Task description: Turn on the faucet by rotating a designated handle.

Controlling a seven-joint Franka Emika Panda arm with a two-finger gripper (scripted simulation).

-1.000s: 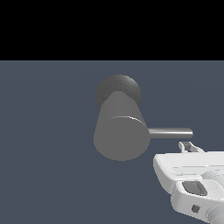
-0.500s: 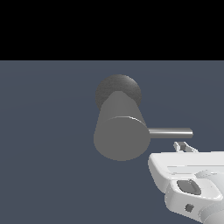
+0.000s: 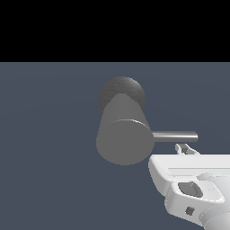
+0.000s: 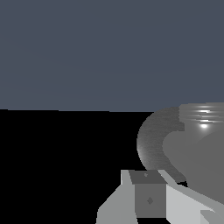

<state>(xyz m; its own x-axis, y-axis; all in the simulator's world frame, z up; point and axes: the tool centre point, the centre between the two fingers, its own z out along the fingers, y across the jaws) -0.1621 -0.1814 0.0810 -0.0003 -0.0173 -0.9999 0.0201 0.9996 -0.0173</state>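
Slate-blue surface (image 3: 49, 148) fills most of ext. view under a black band; no edges or corners show, so places are given rel. to the faucet.

Faucet (image 3: 123, 134): thick grey cylinder near mid-scene, flat round face toward the camera, darker rounded end (image 3: 122, 92) behind and above it. In wrist view it sits close up, w/ bright highlight streaks on the lighter grey body at right.

Arm: white Panda hand body (image 3: 193, 188) sits at ext. view's lower right, just below and right of the faucet face, close beside it; contact can't be told.

Handle (image 3: 175, 136): thin straight grey rod sticking out level from the cylinder's side toward ext. view's right, tip free.

Gripper (image 3: 186, 149): only small fingertips (image 3: 181, 148) poke up above the hand body, just under the handle's outer part w/ a thin gap, not touching. Wrist view shows one finger (image 4: 148, 197) near the faucet's rounded end. Whether the gripper is wide or narrow: can't tell, since the fingers are mostly hidden. Nothing seen held.
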